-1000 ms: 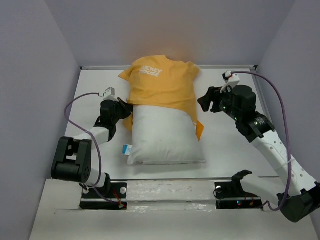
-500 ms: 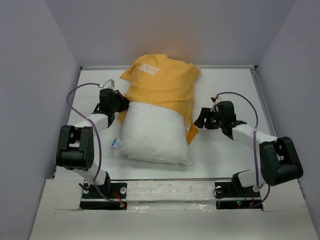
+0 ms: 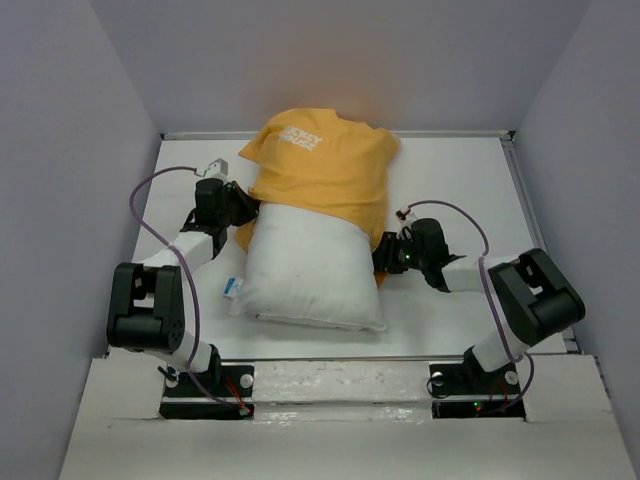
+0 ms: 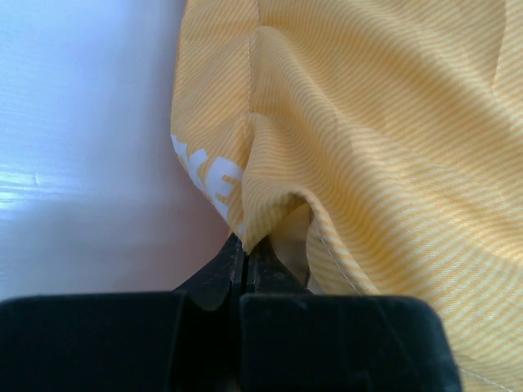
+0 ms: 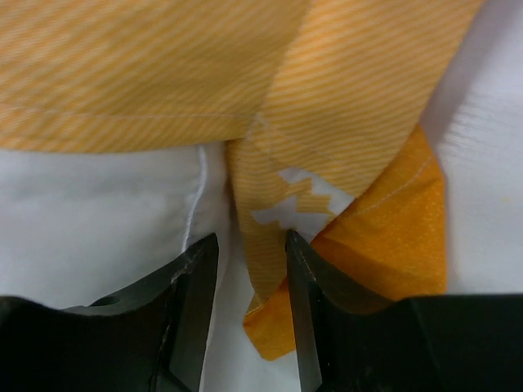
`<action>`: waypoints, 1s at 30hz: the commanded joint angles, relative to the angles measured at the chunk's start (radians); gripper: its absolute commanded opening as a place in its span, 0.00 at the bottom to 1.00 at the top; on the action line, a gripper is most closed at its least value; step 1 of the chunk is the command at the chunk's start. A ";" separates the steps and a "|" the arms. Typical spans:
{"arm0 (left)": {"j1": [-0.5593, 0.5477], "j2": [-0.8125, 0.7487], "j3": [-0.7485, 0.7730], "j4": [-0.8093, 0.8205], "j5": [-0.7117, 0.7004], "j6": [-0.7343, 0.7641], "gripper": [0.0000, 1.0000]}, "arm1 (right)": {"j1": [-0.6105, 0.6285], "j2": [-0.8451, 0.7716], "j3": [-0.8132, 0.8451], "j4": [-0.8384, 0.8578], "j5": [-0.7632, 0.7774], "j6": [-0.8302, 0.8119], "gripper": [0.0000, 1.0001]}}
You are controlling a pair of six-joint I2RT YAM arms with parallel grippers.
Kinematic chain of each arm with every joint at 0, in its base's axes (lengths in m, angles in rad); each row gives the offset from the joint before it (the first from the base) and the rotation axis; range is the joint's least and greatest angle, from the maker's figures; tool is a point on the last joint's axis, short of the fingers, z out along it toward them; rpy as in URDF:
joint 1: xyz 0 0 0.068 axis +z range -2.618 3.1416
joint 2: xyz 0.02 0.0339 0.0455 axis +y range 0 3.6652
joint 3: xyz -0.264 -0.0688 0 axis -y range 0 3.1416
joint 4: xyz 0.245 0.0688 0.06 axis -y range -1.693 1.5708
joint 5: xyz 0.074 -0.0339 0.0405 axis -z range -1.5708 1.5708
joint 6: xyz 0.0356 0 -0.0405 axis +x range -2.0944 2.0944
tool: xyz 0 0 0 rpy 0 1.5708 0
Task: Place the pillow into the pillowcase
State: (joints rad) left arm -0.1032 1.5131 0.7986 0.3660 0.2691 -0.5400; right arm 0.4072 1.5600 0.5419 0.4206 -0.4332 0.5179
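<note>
On the white counter [image 3: 450, 180], a plump white pillow [image 3: 310, 270] lies with its far half inside the orange-yellow pillowcase [image 3: 320, 175] and its near half bare. At the pillow's left edge, the left hand [image 4: 245, 260] is clamped tight on a fold of the pillowcase's open edge. At the pillow's right edge, the right hand [image 5: 249, 269] has its fingers [image 5: 192, 302] apart, straddling a loose flap of the same edge without gripping it. To do this step well, the right hand likely needs to close on that flap, so both sides can be drawn evenly toward the pillow's near end without bunching. White lettering [image 3: 300, 140] over the pillow's far end appears to read "MICKEY MOUSE"; the left wrist view shows only partial letters. A small blue-and-white tag [image 3: 233, 287] at the pillow's near left corner is too small to read.
</note>
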 commanded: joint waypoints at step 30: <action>-0.018 -0.120 -0.058 0.074 0.024 -0.020 0.00 | 0.012 0.021 -0.120 0.537 0.072 0.225 0.44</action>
State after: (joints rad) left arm -0.1062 1.4597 0.7464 0.3698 0.2726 -0.5510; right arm 0.4072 1.6150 0.4686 0.7856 -0.4110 0.7231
